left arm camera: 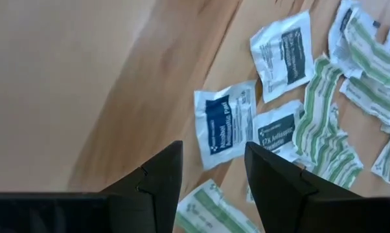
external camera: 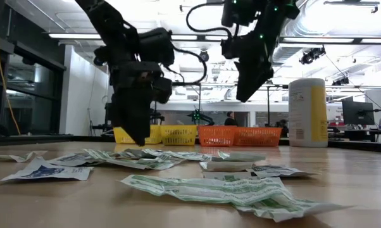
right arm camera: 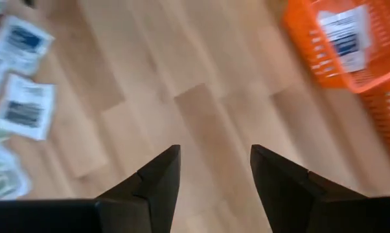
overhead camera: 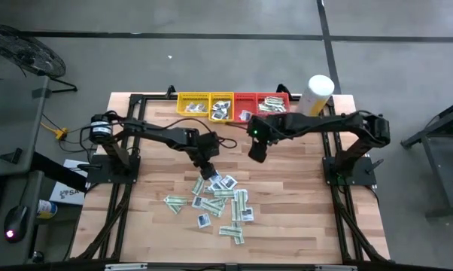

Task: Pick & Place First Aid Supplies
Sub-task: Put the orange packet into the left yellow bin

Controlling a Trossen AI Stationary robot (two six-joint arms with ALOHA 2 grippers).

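Note:
The first aid supplies (overhead camera: 220, 202) lie scattered flat on the wooden table's middle: narrow white-and-green strips (left arm camera: 324, 123) and small white squares with a dark blue centre (left arm camera: 226, 123). My left gripper (overhead camera: 209, 175) hangs open, pointing steeply down, low over the pile's far left corner. Between its fingertips (left arm camera: 213, 162) one blue-centred square shows, with nothing held. My right gripper (overhead camera: 255, 154) stands open and higher up, over bare wood between the pile and the trays. Nothing is between its fingers (right arm camera: 214, 162).
Yellow trays (overhead camera: 204, 104) and red trays (overhead camera: 262, 103) stand in a row at the table's far edge, with some packets in them. A tall white-and-yellow canister (overhead camera: 317, 94) stands to their right. Bare wood (overhead camera: 151, 226) lies left and right of the pile.

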